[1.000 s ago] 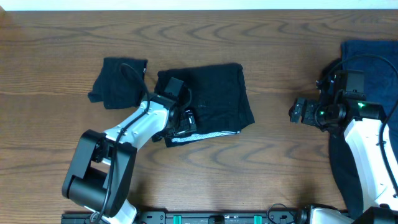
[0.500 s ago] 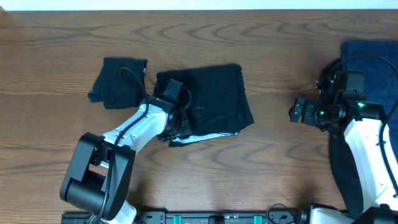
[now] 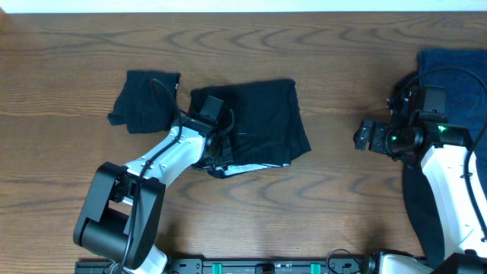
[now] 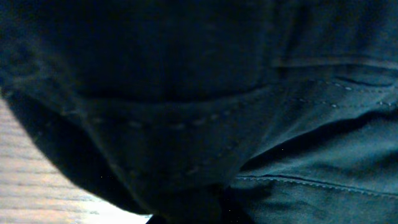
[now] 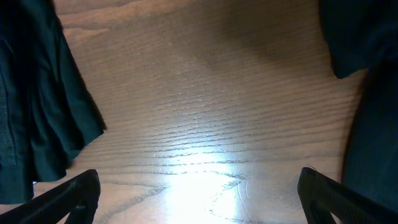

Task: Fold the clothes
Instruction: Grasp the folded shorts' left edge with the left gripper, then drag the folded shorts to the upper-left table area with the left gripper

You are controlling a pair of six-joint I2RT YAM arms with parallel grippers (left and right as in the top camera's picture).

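The large black garment (image 3: 262,122) is lying roughly flat near the middle of the counter (image 3: 335,205), with its pale edge (image 3: 255,167) showing along the near side. At its near-left corner the cloth is bunching up where the left gripper (image 3: 219,157) is pressing into it. That gripper is closed tight on a fold of the black garment. The left wrist view is filling with dark, seamed cloth (image 4: 249,124), so the fingers themselves are hidden. A smaller black garment (image 3: 144,100) is lying just beside the large one, to the left. Well apart, at the right edge, a navy-blue garment (image 3: 456,65) is spreading under the right arm. The right gripper (image 3: 364,138) is hovering over bare wood with its jaws standing wide and holding nothing.
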